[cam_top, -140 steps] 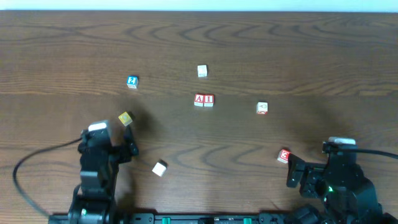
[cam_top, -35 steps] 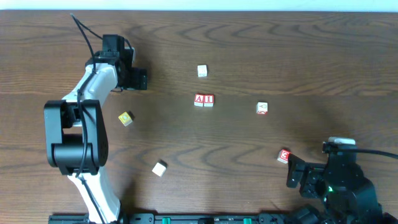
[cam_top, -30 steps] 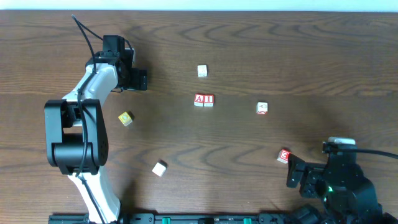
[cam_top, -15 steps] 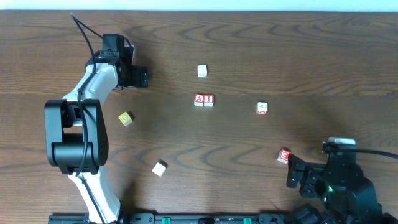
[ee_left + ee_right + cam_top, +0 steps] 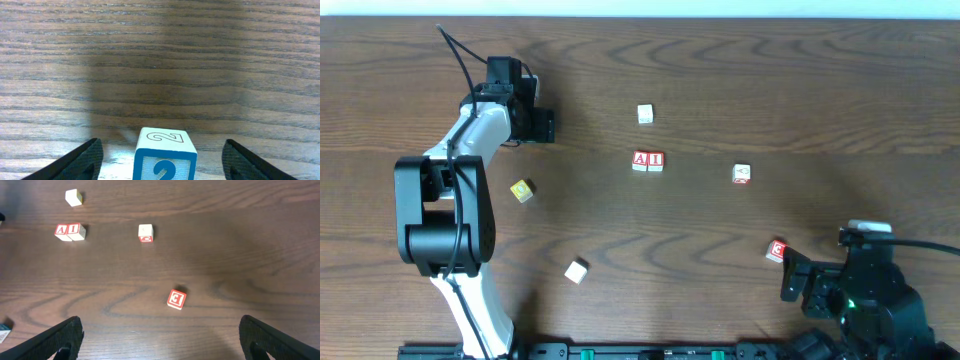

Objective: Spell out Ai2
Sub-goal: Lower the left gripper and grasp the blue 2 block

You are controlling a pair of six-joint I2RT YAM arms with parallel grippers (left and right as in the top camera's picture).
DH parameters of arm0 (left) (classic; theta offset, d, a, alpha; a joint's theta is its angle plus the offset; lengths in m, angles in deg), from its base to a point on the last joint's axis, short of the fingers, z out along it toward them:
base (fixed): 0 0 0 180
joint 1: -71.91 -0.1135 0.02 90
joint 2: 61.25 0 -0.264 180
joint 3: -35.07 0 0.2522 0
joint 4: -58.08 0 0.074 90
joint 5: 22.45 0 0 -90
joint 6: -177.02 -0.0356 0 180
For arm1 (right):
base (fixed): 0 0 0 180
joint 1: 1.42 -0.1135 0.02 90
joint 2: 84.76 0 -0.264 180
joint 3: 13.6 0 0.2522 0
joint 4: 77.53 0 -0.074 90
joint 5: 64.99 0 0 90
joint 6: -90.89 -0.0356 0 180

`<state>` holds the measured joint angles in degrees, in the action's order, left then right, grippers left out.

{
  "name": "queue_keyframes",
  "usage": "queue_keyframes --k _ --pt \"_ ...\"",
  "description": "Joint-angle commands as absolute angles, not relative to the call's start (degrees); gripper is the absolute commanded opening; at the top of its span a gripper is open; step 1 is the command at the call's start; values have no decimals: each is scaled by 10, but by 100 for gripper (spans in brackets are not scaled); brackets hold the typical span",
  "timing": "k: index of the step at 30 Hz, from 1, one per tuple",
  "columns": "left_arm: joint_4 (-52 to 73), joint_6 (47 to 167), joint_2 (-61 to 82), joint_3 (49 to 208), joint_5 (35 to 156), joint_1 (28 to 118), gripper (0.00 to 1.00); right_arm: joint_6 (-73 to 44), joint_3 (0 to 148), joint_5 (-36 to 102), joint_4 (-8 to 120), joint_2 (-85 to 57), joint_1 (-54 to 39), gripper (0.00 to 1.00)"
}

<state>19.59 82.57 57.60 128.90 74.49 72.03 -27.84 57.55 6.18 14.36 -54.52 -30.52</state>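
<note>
Left claw (image 5: 161, 142) is straddling the blue 2 cube (image 5: 164, 156), wide open, touching neither side, holding nothing, with A cube (image 5: 640, 160) and I cube (image 5: 656, 160) sitting off to its right

Left hand (image 5: 538, 125) outstretched, jaws apart, right hand (image 5: 798, 280) high, splayed

2 cube (image 5: 162, 155): on the table (image 5: 880, 90), back left, between the fingers of the left end effector (image 5: 544, 127), touching neither.
A cube (image 5: 640, 160) and I cube (image 5: 656, 160): mid-table, touching, A on the left.
Back cube (image 5: 645, 114): behind that pair, apart.
Right cube (image 5: 741, 174): right of the pair, well apart.
Front-right cube (image 5: 776, 250): just ahead of the right end effector (image 5: 788, 277).
Left cube (image 5: 523, 190): in front of the left end effector.
Front cube (image 5: 576, 270): near the front edge, left of centre.
</note>
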Motion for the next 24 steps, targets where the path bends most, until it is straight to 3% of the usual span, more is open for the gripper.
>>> queue_keyframes --k 1,12,24 --pt "197 827 585 1300 746 719 75 -284 575 60 143 -547 -301 99" --pt "197 827 585 1300 747 719 67 -284 575 60 143 -547 -301 99" --pt "197 827 585 1300 746 719 51 -284 575 60 143 -547 -301 99"
